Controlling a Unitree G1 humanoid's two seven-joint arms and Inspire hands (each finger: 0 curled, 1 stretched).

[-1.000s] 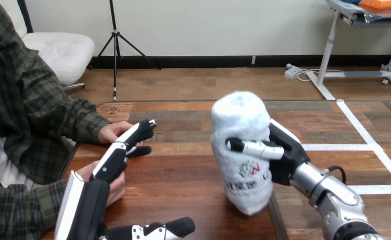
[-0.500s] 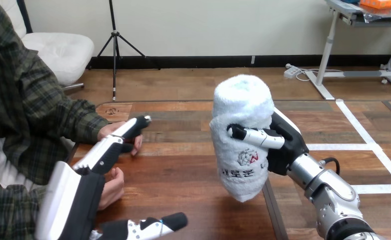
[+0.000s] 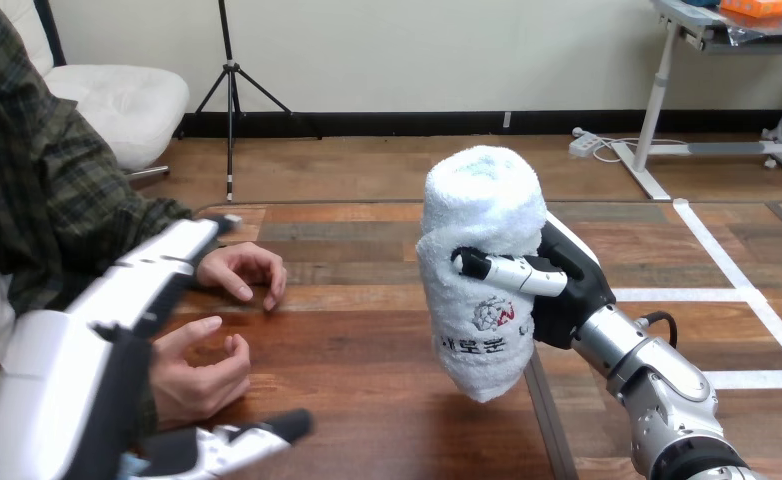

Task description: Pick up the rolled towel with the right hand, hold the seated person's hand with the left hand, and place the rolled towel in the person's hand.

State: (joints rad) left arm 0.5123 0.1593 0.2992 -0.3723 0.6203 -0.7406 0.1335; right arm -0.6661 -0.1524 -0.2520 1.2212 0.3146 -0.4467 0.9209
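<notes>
A white rolled towel (image 3: 479, 250) stands nearly upright above the table, right of centre. My right hand (image 3: 557, 285) is shut on it, thumb across its front and fingers behind. My left hand (image 3: 107, 330) hovers at the left with straight fingers and the thumb low near the front edge, beside the person's two hands. The person's nearer hand (image 3: 199, 370) lies palm up with curled fingers just right of my left palm. The farther hand (image 3: 244, 270) rests on the table. My left hand touches neither, as far as I can see.
The wooden table (image 3: 367, 340) stretches between the person at the left and my right arm (image 3: 657, 390). A dark seam runs down the table under the towel.
My left hand has swung leftward and nearer the camera, uncovering both of the person's hands. The towel in my right hand has shifted slightly and stays raised.
</notes>
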